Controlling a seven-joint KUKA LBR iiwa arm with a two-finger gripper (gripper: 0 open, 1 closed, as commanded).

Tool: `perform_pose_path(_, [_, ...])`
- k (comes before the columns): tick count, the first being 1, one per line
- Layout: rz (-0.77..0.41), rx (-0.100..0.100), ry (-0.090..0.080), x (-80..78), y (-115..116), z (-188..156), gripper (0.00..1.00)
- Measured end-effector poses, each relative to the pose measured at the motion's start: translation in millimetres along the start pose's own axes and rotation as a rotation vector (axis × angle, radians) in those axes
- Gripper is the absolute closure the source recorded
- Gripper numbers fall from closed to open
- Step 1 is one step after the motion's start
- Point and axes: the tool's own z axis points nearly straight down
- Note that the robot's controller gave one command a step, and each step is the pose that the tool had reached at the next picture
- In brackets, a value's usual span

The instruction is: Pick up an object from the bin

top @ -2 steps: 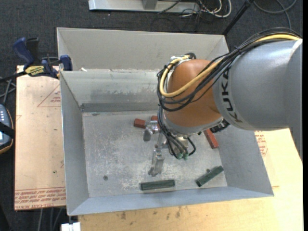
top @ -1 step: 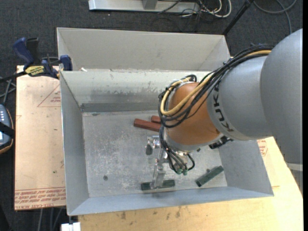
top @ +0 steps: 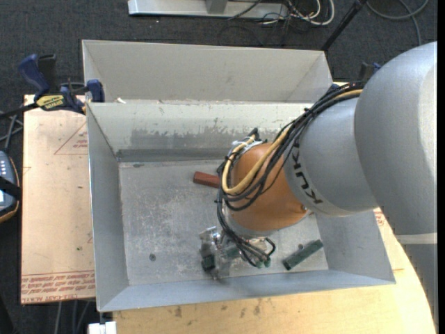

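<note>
Camera view: gripper (top: 214, 255) sat low near the bin (top: 104, 200) front wall; its opening was unclear.
Green bar (top: 302, 254): looked light and stiff; best pinched across its width.

Matt grey metal bin (top: 160, 221), floor scuffed, glossy orange wrist cover (top: 264, 193), green bar (top: 302, 255) perhaps matt plastic

You have two loose things on the floor of the bin (top: 104, 207). A small reddish-brown bar (top: 205, 179) lies flat toward the back wall, about midway along it, its right end hidden. A dark green bar (top: 302, 254) lies slantwise near the front right corner.
</note>
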Motion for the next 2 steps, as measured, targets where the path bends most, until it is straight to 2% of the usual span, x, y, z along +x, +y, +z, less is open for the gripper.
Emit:
perform_pose_path(1, [0.0, 0.0, 0.0, 0.0, 0.0, 0.0, 1.0])
perform_pose_path(2, [-0.114, 0.0, 0.004, -9.7, -23.5, -208.3, 1.0])
